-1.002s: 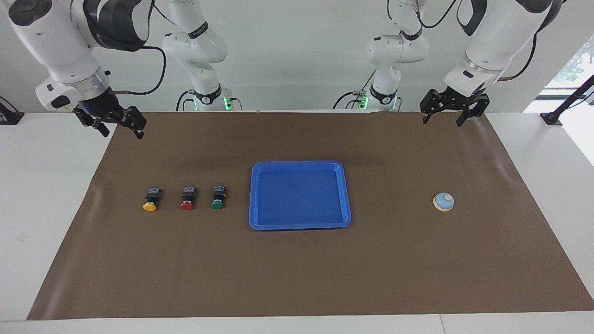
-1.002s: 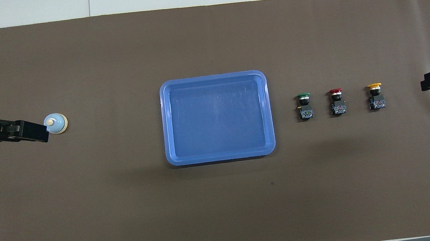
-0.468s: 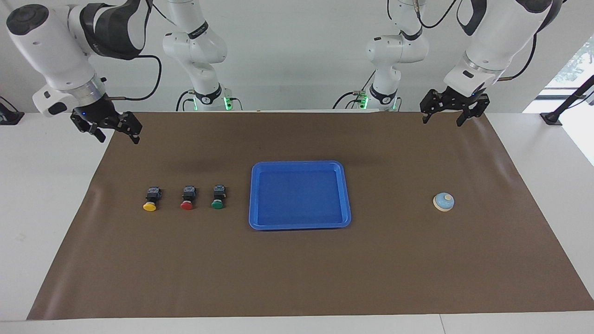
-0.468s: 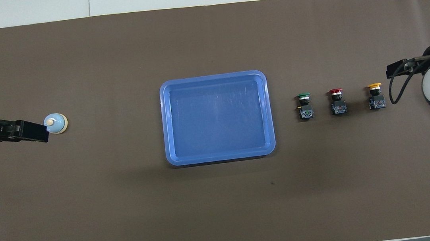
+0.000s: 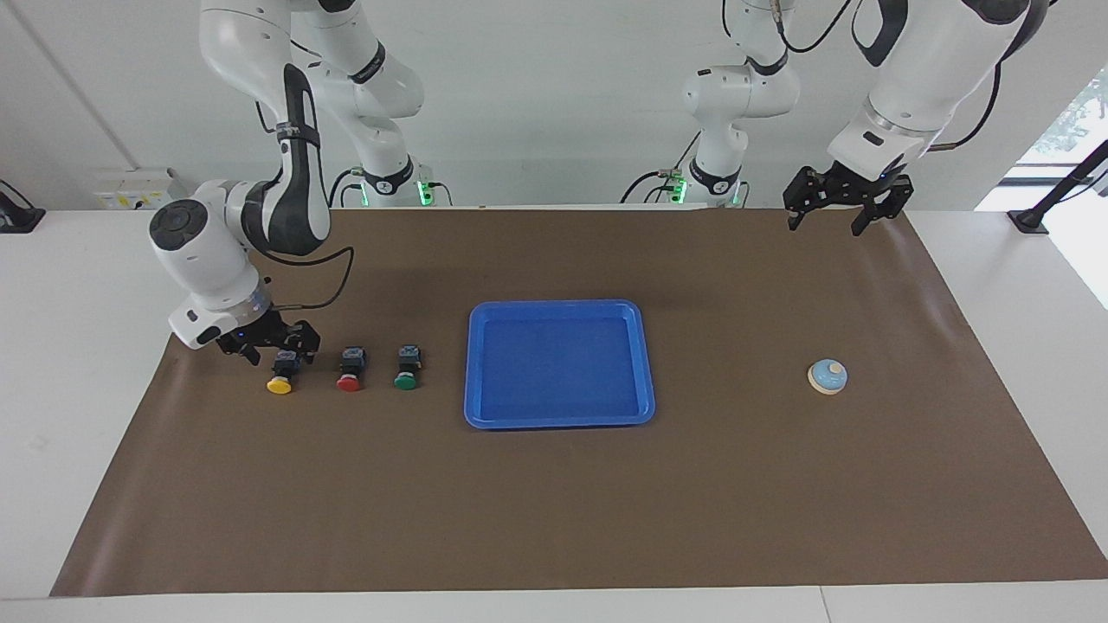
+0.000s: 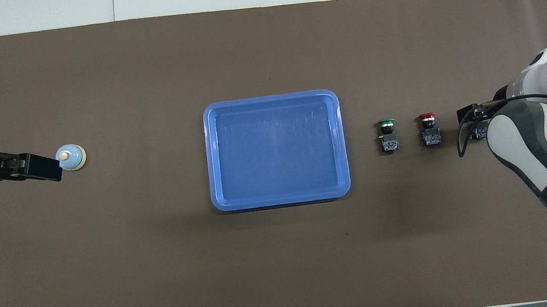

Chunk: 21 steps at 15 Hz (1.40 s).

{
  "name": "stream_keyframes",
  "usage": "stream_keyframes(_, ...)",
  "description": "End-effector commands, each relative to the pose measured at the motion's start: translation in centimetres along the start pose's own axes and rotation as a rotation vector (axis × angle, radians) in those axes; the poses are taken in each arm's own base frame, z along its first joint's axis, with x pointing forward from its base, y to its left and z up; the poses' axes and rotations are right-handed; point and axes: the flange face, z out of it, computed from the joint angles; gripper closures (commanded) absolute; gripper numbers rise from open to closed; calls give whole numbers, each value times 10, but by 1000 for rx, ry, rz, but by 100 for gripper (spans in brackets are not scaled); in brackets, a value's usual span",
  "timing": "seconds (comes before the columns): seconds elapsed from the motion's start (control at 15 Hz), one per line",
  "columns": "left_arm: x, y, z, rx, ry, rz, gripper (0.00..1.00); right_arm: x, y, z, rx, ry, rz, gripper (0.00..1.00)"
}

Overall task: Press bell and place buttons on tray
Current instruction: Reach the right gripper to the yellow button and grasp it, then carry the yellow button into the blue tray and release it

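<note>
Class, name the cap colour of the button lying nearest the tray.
Green; the facing view shows it best.

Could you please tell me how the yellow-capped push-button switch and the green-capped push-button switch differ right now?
The yellow-capped push-button switch has the right tool low over its black body; the green-capped push-button switch has nothing near it. The yellow one is the switch nearest the right arm's end of the table; the green one lies beside the bright blue rectangular plastic tray. Both lie on their sides on the brown mat, caps pointing away from the robots.
</note>
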Motion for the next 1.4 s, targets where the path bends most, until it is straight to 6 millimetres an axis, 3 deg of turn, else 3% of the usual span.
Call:
stream_keyframes(0.0,-2,-1,-5,23,-4,-7,0,-11,1,13,2,4,-20,0)
stream_keyframes(0.27,-2,-1,-5,23,-5,-7,0,-15,19,37,9,-27,-42,0)
stream_keyframes(0.4,-2,0,-5,23,-5,-5,0,-15,23,51,13,-37,-35,11)
stream_keyframes(0.47,-2,0,-5,24,-4,-7,0,-14,27,55,11,-28,-29,23)
stream_keyframes(0.6,-2,0,-5,24,-4,-5,0,-12,29,59,10,-22,-20,62)
stream_keyframes(0.67,-2,-1,-5,23,-5,-7,0,-11,28,57,10,-20,-19,93)
stream_keyframes(0.73,-2,0,-5,24,-4,-5,0,-9,29,55,9,-21,-26,100)
stream_keyframes(0.87,-2,0,-5,23,-5,-5,0,-4,27,47,-1,-19,-57,100)
stream_keyframes(1.0,-2,-1,-5,23,-4,-8,0,15,3,11,3,-42,-99,100)
stream_keyframes(1.14,-2,-1,-5,23,-4,-7,0,33,-37,-33,1,-54,-109,100)
stream_keyframes(1.34,-2,-1,-5,23,-5,-7,0,44,-124,-68,-4,-39,-40,100)
